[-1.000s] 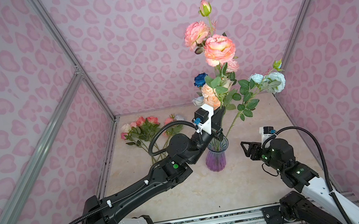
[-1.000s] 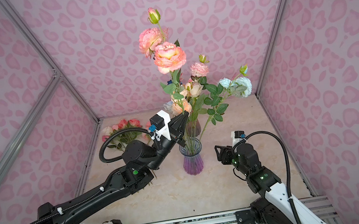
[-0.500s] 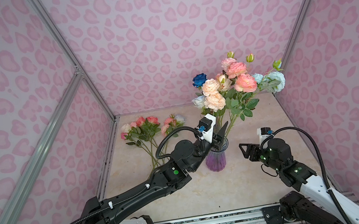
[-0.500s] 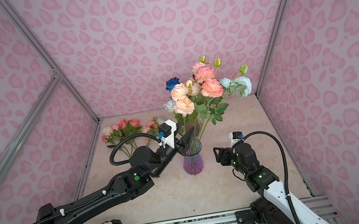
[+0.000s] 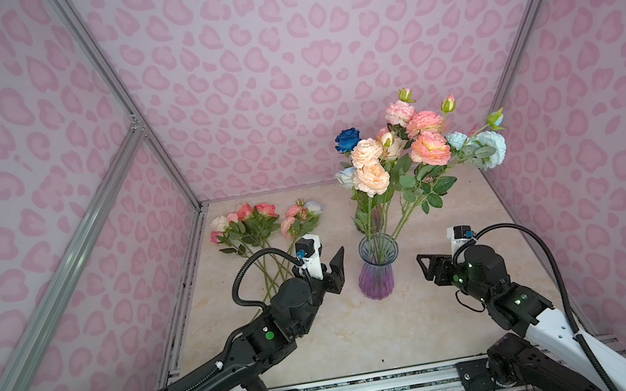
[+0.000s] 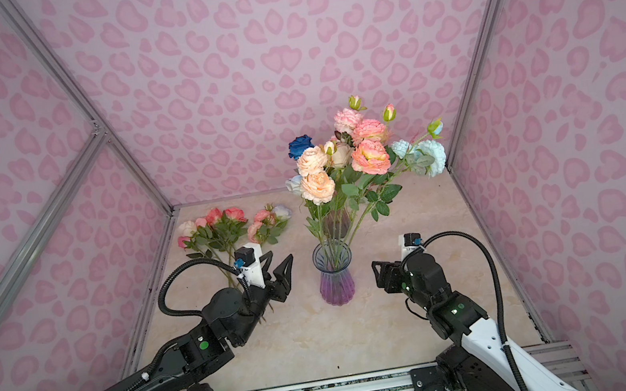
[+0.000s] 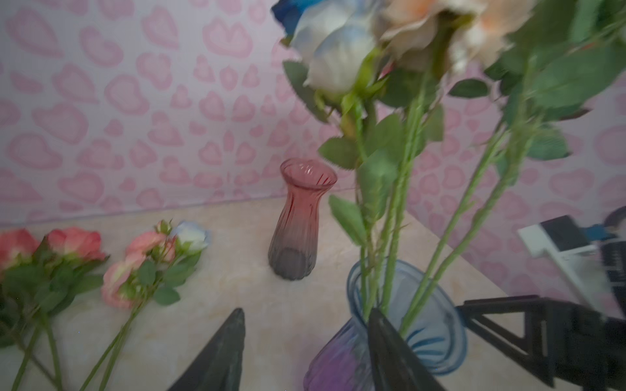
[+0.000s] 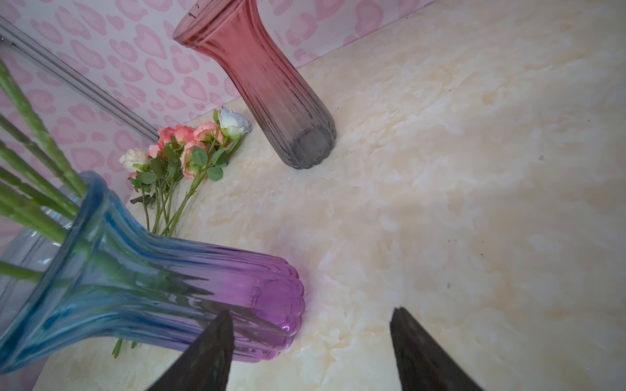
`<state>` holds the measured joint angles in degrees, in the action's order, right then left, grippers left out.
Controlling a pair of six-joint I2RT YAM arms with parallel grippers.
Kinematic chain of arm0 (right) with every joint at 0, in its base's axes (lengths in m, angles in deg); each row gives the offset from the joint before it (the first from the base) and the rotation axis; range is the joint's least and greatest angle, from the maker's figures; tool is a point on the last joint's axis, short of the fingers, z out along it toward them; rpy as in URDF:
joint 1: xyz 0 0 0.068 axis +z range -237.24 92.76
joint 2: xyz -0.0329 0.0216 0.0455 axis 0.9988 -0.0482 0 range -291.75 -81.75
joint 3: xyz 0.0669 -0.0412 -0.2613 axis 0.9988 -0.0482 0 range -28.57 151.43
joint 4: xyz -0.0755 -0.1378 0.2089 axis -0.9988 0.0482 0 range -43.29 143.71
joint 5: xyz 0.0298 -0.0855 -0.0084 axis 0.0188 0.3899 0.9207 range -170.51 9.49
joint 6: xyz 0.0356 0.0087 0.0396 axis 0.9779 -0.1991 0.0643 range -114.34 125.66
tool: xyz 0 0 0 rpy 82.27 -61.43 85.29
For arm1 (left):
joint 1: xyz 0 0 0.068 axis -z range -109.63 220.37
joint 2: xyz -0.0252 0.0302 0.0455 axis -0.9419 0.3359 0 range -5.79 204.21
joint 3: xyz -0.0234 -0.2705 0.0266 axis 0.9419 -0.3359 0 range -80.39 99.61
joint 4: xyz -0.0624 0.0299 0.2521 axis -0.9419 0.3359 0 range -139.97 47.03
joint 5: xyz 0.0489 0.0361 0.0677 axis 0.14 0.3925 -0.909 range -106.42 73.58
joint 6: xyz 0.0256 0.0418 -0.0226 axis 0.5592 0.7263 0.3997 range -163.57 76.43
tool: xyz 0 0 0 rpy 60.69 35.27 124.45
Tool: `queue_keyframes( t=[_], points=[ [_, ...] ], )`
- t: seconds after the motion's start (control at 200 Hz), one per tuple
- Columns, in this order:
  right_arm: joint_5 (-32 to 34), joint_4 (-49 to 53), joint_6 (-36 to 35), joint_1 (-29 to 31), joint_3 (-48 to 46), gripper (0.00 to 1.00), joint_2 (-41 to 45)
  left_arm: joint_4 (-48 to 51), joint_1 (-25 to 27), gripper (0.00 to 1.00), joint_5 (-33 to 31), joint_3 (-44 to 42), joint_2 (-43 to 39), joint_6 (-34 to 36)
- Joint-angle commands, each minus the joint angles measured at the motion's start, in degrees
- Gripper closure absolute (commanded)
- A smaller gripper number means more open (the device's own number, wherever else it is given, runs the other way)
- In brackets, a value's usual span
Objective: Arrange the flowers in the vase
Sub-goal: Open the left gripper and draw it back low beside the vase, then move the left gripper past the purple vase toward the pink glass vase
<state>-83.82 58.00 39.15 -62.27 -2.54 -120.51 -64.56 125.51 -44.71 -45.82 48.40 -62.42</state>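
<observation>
A ribbed glass vase [image 5: 376, 275] [image 6: 336, 281], blue at the mouth and purple at the base, stands mid-table. Several flowers [image 5: 393, 151] [image 6: 343, 158] stand in it: peach, pink, pale blue and one deep blue bloom. More flowers [image 5: 260, 221] [image 6: 223, 226] lie flat at the back left. My left gripper [image 5: 329, 261] [image 6: 277, 260] hangs open and empty just left of the vase; in the left wrist view [image 7: 305, 311] one finger overlaps the vase rim [image 7: 440, 325]. To the vase's right, my right gripper [image 5: 425, 266] [image 8: 311, 311] is open and empty, apart from the vase [image 8: 169, 287].
A second vase of red-to-grey glass [image 7: 298, 230] [image 8: 271, 84] stands empty behind the first, mostly hidden by stems in both top views. Pink patterned walls with metal frame posts close in the marble-look table [image 5: 366, 335] on three sides.
My left gripper opened and let go of the pink and peach stems, which dropped lower into the vase. It then drew back to the left of the vase. The right arm barely moved.
</observation>
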Motion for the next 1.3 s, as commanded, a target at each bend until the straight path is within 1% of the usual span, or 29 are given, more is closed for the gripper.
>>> queue_keyframes(
  t=[0.0, 0.04, 0.115, 0.17, 0.205, 0.23, 0.3, 0.375, 0.45, 0.495, 0.53, 0.595, 0.655, 0.725, 0.85, 0.97, 1.075, 1.16, 1.23, 1.295],
  points=[
    [2.8, 1.8, 1.3, -0.1, 0.0, 0.26, 0.8, 9.6, -2.9, 0.42, 3.8, -3.6, 1.7, -19.0],
    [2.8, 1.9, 1.4, 0.0, -0.2, 0.26, 0.9, 9.0, -3.1, 0.46, 6.9, -4.2, 4.5, -20.2],
    [3.3, 2.8, 1.8, -0.1, -0.2, 0.27, 0.7, 11.9, -3.1, 0.59, 10.4, -3.2, 9.9, -22.0],
    [3.6, 3.5, 1.9, -0.1, -0.2, 0.27, 1.0, 11.7, -3.1, 0.62, 14.8, -3.1, 13.9, -21.6],
    [3.6, 3.7, 1.9, -0.2, -0.4, 0.27, 1.3, 12.1, -2.8, 0.79, 17.1, -2.2, 16.5, -20.5],
    [3.6, 3.9, 1.9, -0.3, -0.4, 0.27, 1.5, 12.4, -2.0, 0.85, 17.2, -1.8, 18.2, -19.9],
    [3.7, 4.5, 1.8, -0.6, -0.4, 0.27, 2.1, 11.6, 0.2, 0.91, 16.6, -1.5, 21.4, -18.1],
    [3.7, 5.0, 1.8, -1.2, -0.3, 0.28, 2.6, 8.4, 0.9, 0.95, 19.4, -1.3, 26.0, -17.6],
    [3.3, 5.2, 1.7, -2.0, -0.1, 0.28, 3.0, 5.1, 1.9, 0.96, 20.9, 0.2, 30.9, -16.5],
    [3.1, 5.4, 1.6, -2.4, 0.0, 0.28, 3.2, 4.1, 2.7, 0.96, 19.8, 1.0, 33.3, -16.2],
    [2.9, 5.6, 1.5, -2.8, 0.2, 0.28, 3.3, 1.5, 2.8, 0.96, 19.5, 1.7, 34.8, -15.7],
    [2.4, 6.3, 1.3, -3.3, 0.4, 0.28, 3.6, 1.0, 2.8, 0.96, 17.1, 3.2, 36.9, -14.7],
    [1.9, 6.8, 1.2, -3.6, 0.6, 0.28, 4.2, 0.5, 2.5, 0.95, 16.7, 4.8, 38.4, -12.8],
    [1.8, 7.2, 1.1, -3.9, 0.6, 0.28, 4.7, 0.6, 2.5, 0.95, 17.7, 7.1, 40.4, -10.4],
    [1.3, 7.4, 1.1, -4.5, 0.7, 0.28, 5.1, 0.6, 2.2, 0.95, 17.8, 10.0, 44.1, -7.8],
    [1.1, 7.4, 1.0, -4.6, 1.0, 0.28, 5.1, 0.6, 1.7, 0.95, 19.3, 12.6, 47.0, -5.4],
    [1.3, 7.6, 0.7, -4.7, 1.2, 0.28, 5.0, 0.8, 0.8, 0.94, 21.7, 16.1, 49.7, -4.7],
    [1.4, 7.8, 0.6, -4.9, 1.4, 0.28, 4.9, 1.8, 0.5, 0.94, 22.0, 20.3, 52.6, -3.6],
    [1.5, 8.2, 0.4, -5.1, 1.6, 0.28, 5.0, 1.6, 0.0, 0.94, 24.0, 23.2, 55.0, -3.7],
    [1.6, 8.8, 0.2, -5.5, 1.8, 0.28, 5.3, 2.1, -0.1, 0.94, 24.2, 26.0, 57.1, -3.4]
  ],
)
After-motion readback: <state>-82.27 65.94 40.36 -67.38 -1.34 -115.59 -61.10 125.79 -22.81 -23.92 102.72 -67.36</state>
